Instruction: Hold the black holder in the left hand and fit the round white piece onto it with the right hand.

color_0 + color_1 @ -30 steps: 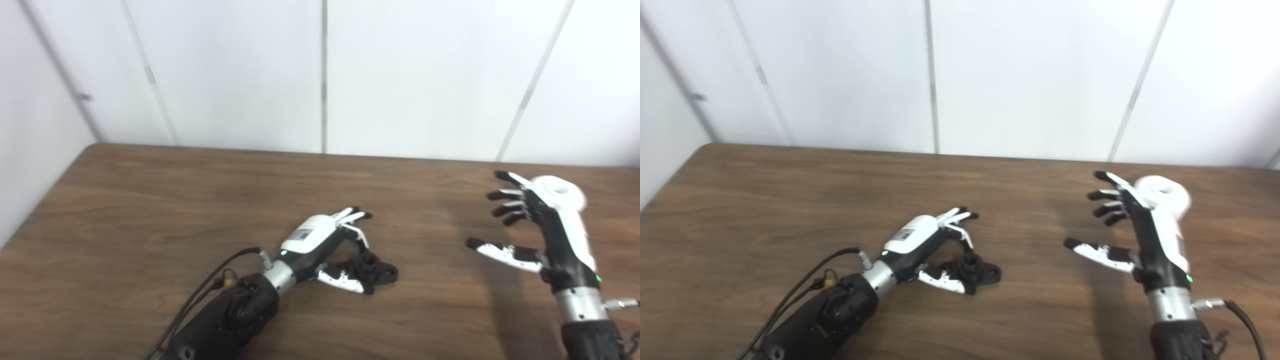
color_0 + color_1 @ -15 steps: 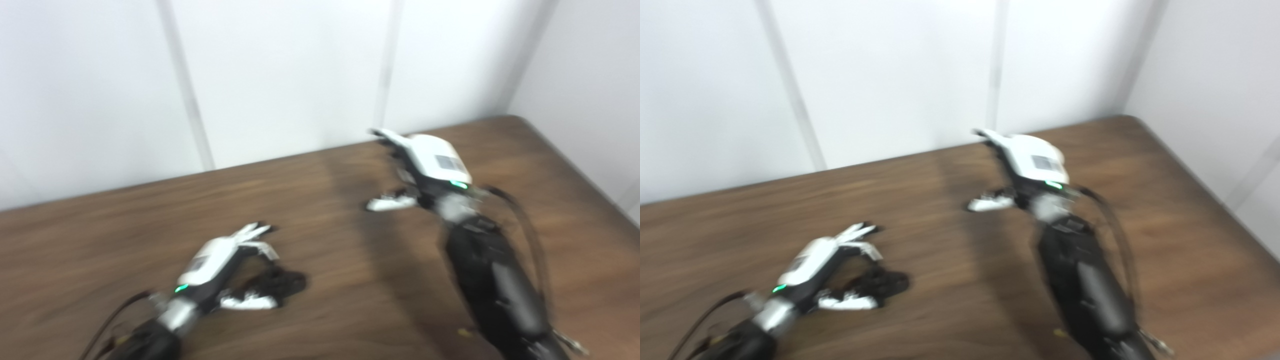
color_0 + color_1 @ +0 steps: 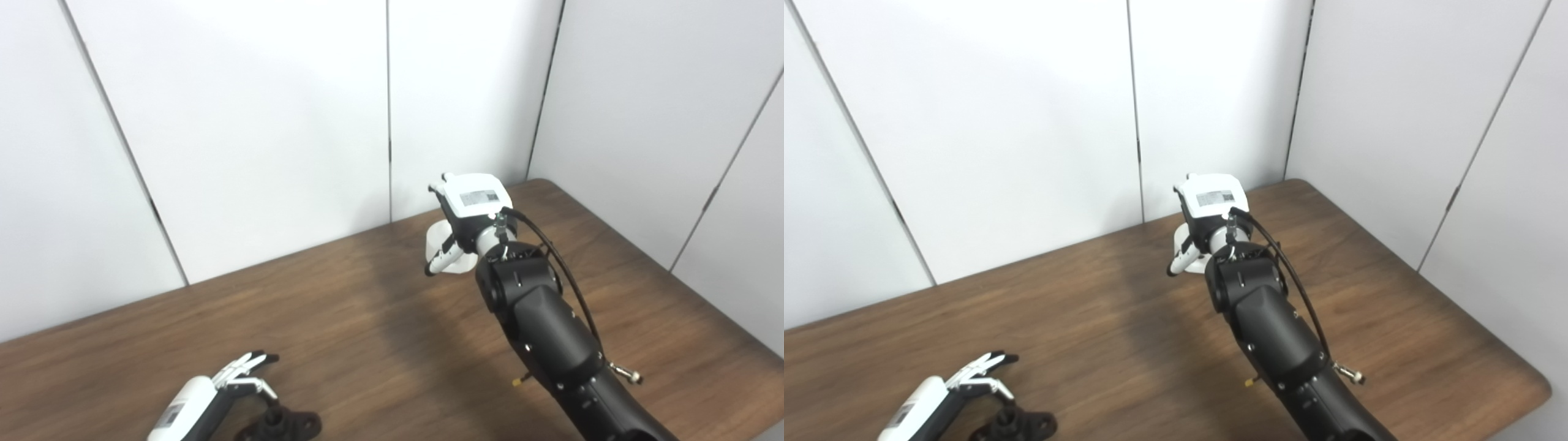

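The round white plastic piece lies near the far edge of the brown wooden tabletop, just under the right hand; whether this hand grips it, I cannot tell. The black holder is held at the left hand's fingertips, between the thumb and a bent finger.

bench: brown wood-grain top, with a rounded far-right corner and its right edge running toward the near right
wall panels: plain white, standing upright behind the bench and along its right side
panel seams: thin dark lines between the panels, some vertical, some slanted
shadow: soft dark patch on the bench surface near its middle
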You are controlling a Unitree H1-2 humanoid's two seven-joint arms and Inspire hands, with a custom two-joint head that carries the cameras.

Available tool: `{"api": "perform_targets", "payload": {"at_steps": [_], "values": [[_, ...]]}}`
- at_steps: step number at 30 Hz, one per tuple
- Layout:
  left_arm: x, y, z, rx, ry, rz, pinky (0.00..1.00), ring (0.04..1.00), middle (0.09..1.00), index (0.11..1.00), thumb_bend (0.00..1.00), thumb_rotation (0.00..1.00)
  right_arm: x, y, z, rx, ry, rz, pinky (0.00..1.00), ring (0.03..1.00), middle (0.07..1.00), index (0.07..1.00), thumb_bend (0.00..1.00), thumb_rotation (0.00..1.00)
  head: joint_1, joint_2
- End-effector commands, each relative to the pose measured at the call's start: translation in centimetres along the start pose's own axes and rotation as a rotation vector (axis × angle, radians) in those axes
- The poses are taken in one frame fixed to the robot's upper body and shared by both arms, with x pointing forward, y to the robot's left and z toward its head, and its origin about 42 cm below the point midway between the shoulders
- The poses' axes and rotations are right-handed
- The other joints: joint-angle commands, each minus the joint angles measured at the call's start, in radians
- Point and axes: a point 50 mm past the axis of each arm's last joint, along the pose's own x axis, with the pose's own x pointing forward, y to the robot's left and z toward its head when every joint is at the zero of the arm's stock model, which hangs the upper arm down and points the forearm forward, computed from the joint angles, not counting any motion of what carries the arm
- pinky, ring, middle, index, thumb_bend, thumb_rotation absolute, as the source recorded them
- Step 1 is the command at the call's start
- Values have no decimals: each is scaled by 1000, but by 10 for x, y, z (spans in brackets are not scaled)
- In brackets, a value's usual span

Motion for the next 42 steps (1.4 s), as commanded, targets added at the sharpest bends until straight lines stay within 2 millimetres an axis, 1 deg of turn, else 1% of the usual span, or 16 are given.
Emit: {"api": "perform_targets", "payload": {"at_steps": [1, 4, 6, 10, 15, 20, 26, 30, 36, 42], "values": [[-39, -35, -25, -12, 142, -190, 895, 963, 912, 485, 523, 56, 14, -30, -6, -15, 33, -101, 841, 926, 955, 878, 903, 436, -4, -2], [-41, -34, -27, -13, 150, -195, 907, 970, 917, 485, 523, 57, 20, -27, -7, -24, 56, -97, 855, 929, 954, 877, 928, 472, -3, 1], [-42, -34, -27, -18, 151, -197, 941, 987, 923, 486, 523, 57, 24, -25, -8, -27, 67, -84, 871, 935, 958, 880, 950, 487, 0, 3], [-43, -33, -27, -18, 155, -201, 950, 995, 925, 486, 523, 56, 30, -20, -10, -31, 83, -35, 876, 944, 965, 880, 975, 489, 5, 8], [-44, -33, -28, -19, 156, -201, 973, 1000, 927, 486, 523, 56, 36, -11, -13, -46, 98, 21, 875, 951, 963, 862, 980, 483, 5, 9], [-44, -33, -28, -22, 158, -202, 1000, 1000, 928, 486, 523, 56, 44, 0, -17, -52, 111, 71, 904, 960, 964, 854, 980, 451, 14, 14], [-44, -35, -28, -24, 152, -206, 1000, 1000, 923, 486, 523, 57, 56, 17, -22, -41, 109, 120, 905, 955, 954, 824, 960, 431, 19, 15], [-45, -37, -27, -19, 149, -206, 1000, 994, 919, 485, 523, 57, 62, 28, -25, -33, 103, 135, 902, 950, 948, 815, 967, 432, 25, 18], [-45, -37, -28, -29, 148, -203, 1000, 1000, 923, 485, 523, 58, 69, 40, -28, -18, 102, 127, 893, 930, 930, 806, 960, 424, 32, 19], [-46, -36, -27, -27, 155, -205, 1000, 1000, 927, 485, 523, 59, 69, 43, -24, 10, 82, 78, 859, 900, 903, 813, 915, 413, 36, 25]]}}
